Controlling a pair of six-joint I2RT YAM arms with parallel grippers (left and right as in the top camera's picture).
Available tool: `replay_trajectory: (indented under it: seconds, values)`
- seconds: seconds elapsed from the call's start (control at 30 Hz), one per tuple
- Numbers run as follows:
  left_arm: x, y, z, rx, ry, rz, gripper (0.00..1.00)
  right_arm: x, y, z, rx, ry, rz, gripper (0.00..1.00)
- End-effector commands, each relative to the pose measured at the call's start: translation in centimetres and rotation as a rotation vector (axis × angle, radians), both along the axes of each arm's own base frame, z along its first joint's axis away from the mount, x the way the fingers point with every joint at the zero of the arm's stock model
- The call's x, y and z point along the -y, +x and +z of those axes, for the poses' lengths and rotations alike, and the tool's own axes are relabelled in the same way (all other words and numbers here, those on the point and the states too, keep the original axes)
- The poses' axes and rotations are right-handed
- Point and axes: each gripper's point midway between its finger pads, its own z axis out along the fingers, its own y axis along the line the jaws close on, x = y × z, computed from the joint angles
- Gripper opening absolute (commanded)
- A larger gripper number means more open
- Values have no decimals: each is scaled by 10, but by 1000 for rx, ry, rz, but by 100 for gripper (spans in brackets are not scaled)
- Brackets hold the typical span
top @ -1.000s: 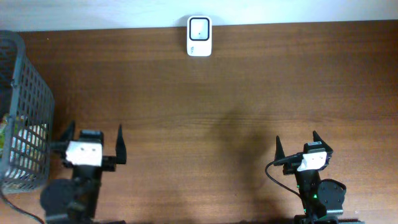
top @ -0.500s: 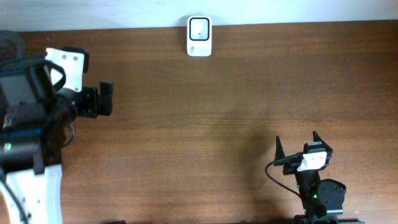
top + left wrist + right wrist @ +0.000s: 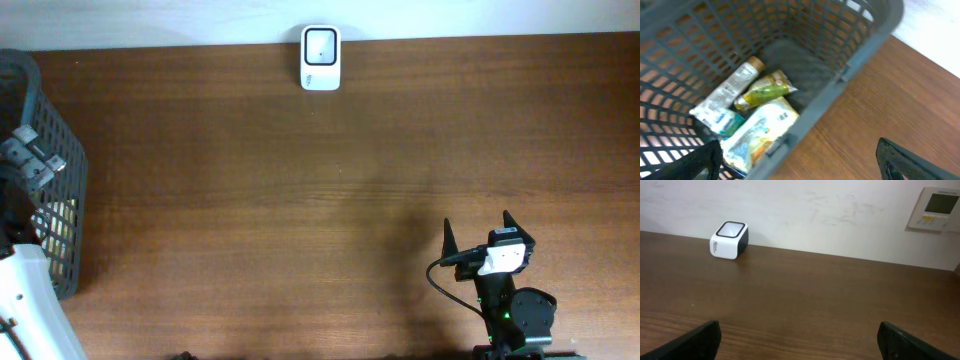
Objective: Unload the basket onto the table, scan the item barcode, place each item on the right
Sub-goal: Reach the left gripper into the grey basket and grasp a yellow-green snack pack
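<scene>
In the left wrist view a grey mesh basket [image 3: 860,50] holds four items: a white tube with a tan cap [image 3: 730,90], a white-and-teal packet, a green-yellow bottle [image 3: 765,90] and a pale flat pouch [image 3: 760,127]. No barcode can be made out on them. My left gripper [image 3: 800,165] hangs open above the basket's rim, one finger over the pouch side and the other over the table, holding nothing. The white scanner [image 3: 320,58] stands at the table's far edge, and the right wrist view shows this scanner [image 3: 729,240] too. My right gripper [image 3: 478,240] stays open and empty near the front right.
The basket [image 3: 55,170] stands at the table's left edge, with my left arm [image 3: 25,300] reaching over it. A wall thermostat [image 3: 939,209] hangs behind the table. Brown wood [image 3: 300,200] stretches between basket, scanner and right arm.
My left arm has swung from the table's front left up and across to above the basket, still open. The right arm has not moved.
</scene>
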Motion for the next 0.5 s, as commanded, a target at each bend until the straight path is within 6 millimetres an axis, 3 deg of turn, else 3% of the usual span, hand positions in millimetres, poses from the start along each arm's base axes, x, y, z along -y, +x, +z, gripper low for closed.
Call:
replay_trajectory:
  seconds: [0.0, 0.2, 0.4, 0.47]
  values:
    - [-17, -7, 21, 41, 80, 92, 96, 0, 0, -3, -5, 4, 3, 99]
    - [-38, 9, 43, 90, 177, 125, 93, 0, 0, -3, -5, 4, 3, 99]
    - [-97, 5, -15, -1, 69, 298, 96, 0, 0, -3, -5, 5, 3, 99]
    - [-111, 11, -45, -48, 10, 307, 98, 0, 0, -3, -5, 5, 3, 99]
